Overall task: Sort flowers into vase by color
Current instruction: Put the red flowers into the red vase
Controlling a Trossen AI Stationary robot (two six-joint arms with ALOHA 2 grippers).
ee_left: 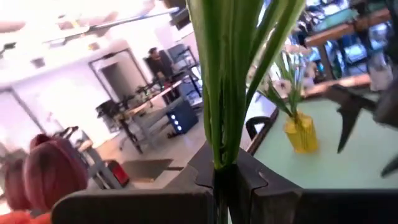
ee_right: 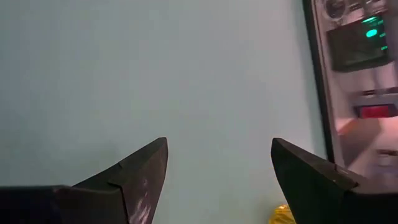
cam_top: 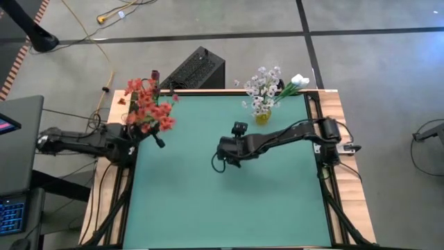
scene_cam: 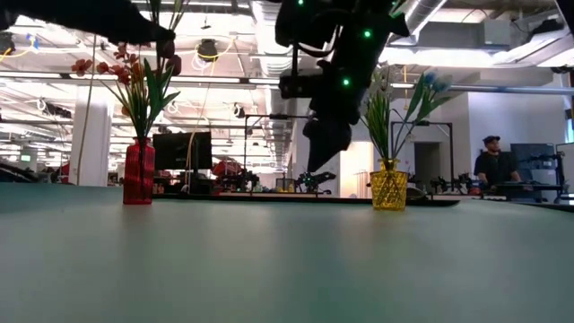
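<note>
Your left gripper (ee_left: 225, 186) pinches a green-stemmed flower (ee_left: 233, 74) above the red ribbed vase (scene_cam: 138, 171); releasing off-centre drops it beside that vase. Right gripper (ee_right: 217, 177) hangs spread.

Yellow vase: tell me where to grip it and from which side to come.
Grip the yellow vase across its ribbed body, low, coming level from the open table side. It stands upright at the table's far edge, and the white flowers and green leaves fan out of its mouth, so coming from above would likely snag them.
</note>
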